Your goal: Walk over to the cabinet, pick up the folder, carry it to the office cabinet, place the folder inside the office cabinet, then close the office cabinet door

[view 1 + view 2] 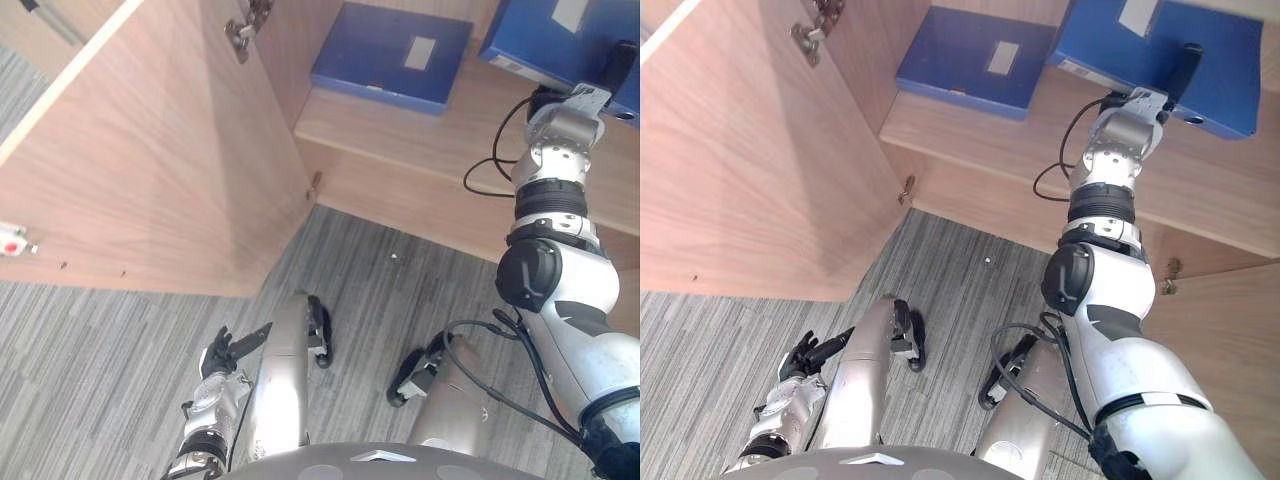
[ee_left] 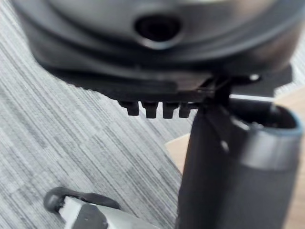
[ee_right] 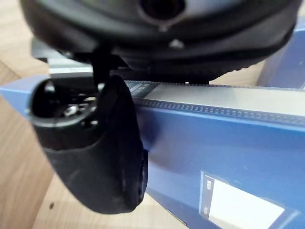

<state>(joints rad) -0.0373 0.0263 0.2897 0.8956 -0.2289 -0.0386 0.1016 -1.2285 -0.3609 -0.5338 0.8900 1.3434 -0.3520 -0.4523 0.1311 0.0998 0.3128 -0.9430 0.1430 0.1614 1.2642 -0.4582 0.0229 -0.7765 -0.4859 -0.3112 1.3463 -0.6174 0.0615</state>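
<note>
Grey carpet (image 1: 120, 340) under an open wooden cabinet (image 1: 400, 135): at 1 o'clock, the right hand (image 1: 1184, 66) clamps its thumb on the blue folder (image 1: 1225, 75) over the shelf; the left hand (image 1: 220, 355) hangs loose-fingered and empty at 7 o'clock.

The open cabinet door (image 1: 150, 150) stands wide on your left and walls off that side. On the shelf (image 1: 400, 135), a flat folder (image 1: 392, 55) takes the back left. The held folder (image 1: 1230, 70), pinched by the right hand (image 1: 1183, 70), fills the right. The front strip lies bare.
</note>
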